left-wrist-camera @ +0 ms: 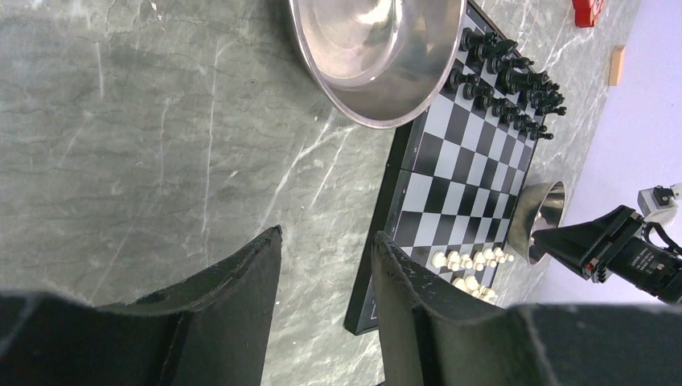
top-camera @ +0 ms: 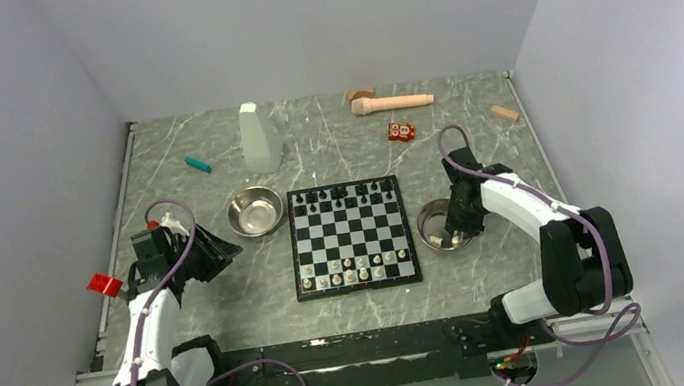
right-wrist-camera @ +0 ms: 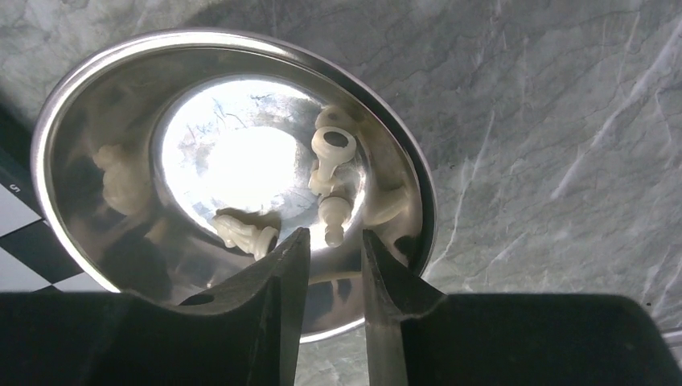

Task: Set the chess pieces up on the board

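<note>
Right gripper (right-wrist-camera: pixel 334 241) is hovering part-open, empty, over a pawn (right-wrist-camera: pixel 332 215) in the bowl (right-wrist-camera: pixel 80 96) — slick curved steel risks squirting it aside.

Bench (top-camera: pixel 185 180): grey-green marble-look top w/ pale veins, matte. Plain white walls on 3 sides: left wall (top-camera: pixel 9 149), back wall (top-camera: pixel 313 15), right wall (top-camera: pixel 642 60), closing in far corners. Silver metal rail (top-camera: pixel 114 240) along left bench edge, similar strip along right edge. Light even, shadows soft.
</note>
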